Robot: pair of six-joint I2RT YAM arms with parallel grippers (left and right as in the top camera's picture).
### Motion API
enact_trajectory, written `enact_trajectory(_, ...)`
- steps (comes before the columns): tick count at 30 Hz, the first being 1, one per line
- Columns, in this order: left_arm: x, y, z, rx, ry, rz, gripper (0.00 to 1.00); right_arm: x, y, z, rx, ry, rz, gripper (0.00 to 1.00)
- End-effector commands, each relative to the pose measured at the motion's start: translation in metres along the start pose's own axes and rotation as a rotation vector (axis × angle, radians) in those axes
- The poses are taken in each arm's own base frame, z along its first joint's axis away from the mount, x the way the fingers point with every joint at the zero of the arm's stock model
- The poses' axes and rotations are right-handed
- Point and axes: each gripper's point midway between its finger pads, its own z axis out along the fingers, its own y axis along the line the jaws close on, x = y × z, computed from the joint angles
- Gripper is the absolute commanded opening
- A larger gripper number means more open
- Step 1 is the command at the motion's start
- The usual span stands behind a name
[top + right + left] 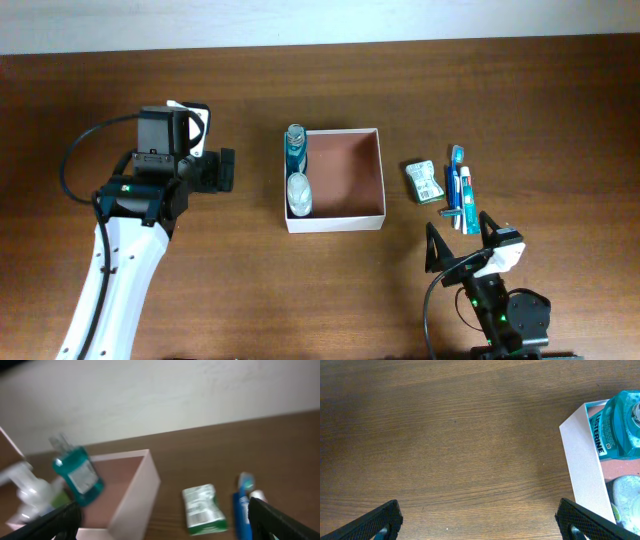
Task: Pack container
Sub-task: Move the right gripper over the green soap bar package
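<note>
Left gripper [226, 170] and right gripper [460, 234], both spread wide and empty above the counter [445, 450]. A teal bottle [618, 420] labelled "LISTERINE" sits in the container [581, 462], to the right of the left gripper.

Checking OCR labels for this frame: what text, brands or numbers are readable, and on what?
"LISTERINE": on the label of the teal mouthwash bottle standing in the container, read in the left wrist view.
Green packet: printed, but too blurred to read in any view.
Tube next to the packet: print too small to read.
Pale bottle in the container: no legible text.
</note>
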Motion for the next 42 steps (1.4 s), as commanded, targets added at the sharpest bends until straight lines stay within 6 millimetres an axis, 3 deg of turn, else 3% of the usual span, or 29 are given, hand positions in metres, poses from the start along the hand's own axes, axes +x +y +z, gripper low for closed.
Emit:
enact_trajectory(1,-0.001,-0.001,0.001,0.009,-0.001,0.014,0.99,0.000,0.007,-0.002,-0.038,0.018,0.205,0.98)
enact_trajectory(5,-0.001,-0.001,0.001,0.009,0.000,0.014,0.99,-0.023,0.009,-0.007,-0.007,0.024,0.175,0.98)
enact_trajectory(10,-0.001,-0.001,0.001,0.009,0.000,0.014,1.00,-0.048,0.010,-0.006,0.062,0.156,0.066,0.98)
enact_trajectory(16,-0.001,-0.001,0.001,0.009,0.000,0.014,0.99,-0.082,0.011,0.023,0.135,0.430,0.110,0.98)
enact_trajectory(19,-0.001,-0.001,0.001,0.009,0.000,0.014,1.00,-0.087,0.010,0.036,0.180,0.601,0.146,0.98)
enact_trajectory(24,-0.001,-0.001,0.001,0.009,0.000,0.014,0.99,-0.085,0.000,0.054,0.276,0.874,0.193,0.98)
enact_trajectory(28,-0.001,-0.001,0.001,0.009,-0.001,0.014,0.99,-0.076,-0.028,0.068,0.412,0.984,0.130,0.98)
enact_trajectory(36,-0.001,-0.001,0.001,0.009,0.000,0.014,0.99,-0.044,-0.041,0.089,0.371,1.098,0.046,0.98)
enact_trajectory(42,-0.001,-0.001,0.001,0.009,0.000,0.014,0.99,-0.040,-0.045,0.104,0.366,1.080,0.043,0.98)
